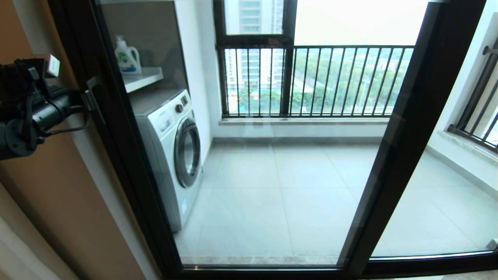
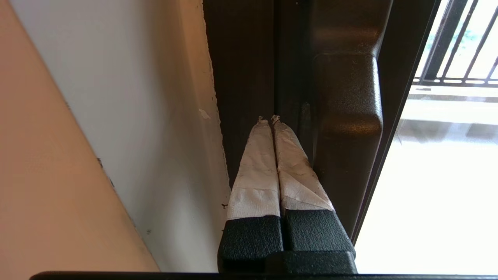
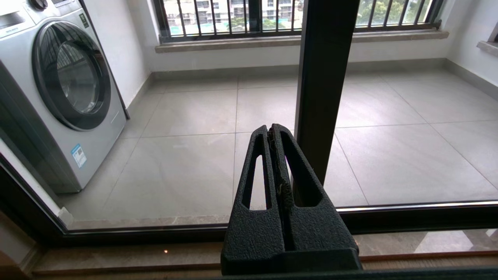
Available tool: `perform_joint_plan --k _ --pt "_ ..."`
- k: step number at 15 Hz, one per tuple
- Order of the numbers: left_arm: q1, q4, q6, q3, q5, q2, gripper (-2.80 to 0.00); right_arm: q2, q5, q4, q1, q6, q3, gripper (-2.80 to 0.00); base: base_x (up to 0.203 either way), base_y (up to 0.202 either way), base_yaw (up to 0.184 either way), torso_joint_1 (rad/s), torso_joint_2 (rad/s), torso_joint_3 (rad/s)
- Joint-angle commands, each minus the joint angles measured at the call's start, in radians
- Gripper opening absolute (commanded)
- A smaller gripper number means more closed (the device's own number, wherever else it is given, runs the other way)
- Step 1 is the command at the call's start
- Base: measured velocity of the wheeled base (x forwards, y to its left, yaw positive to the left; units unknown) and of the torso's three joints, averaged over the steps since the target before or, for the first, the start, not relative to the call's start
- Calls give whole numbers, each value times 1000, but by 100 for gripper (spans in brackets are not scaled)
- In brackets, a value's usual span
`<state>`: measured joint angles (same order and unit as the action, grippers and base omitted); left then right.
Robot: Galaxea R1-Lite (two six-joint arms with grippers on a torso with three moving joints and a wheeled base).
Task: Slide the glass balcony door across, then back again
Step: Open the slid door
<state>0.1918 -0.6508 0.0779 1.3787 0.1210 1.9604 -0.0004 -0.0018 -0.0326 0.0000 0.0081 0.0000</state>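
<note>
Your left gripper's fingers are pressed together, tips tucked against the door frame just beside the handle, gripping nothing; the right gripper hangs idle low before the glass, fingers together too. The glass balcony door stands shut against the wall-side jamb; push carelessly and those tips may slide off the handle's rounded edge, or jam between frame and wall.

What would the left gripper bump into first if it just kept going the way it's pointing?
Most likely the dark upright frame of the glass balcony door. The left gripper, jaws shut, points into the groove between the wall edge and the door's handle, tips nearly at the frame already, though depth is hard to judge.
</note>
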Motion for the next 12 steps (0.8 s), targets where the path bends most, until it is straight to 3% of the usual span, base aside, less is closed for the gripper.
perform_joint_plan --k 1,12 --pt "-36 -4 1 3 4 -9 -280 0 0 -1 0 0 12 -280 0 0 0 0 0 0" --pt "-84 -4 6 6 0 -12 -280 0 0 0 0 0 12 -280 0 0 0 0 0 0"
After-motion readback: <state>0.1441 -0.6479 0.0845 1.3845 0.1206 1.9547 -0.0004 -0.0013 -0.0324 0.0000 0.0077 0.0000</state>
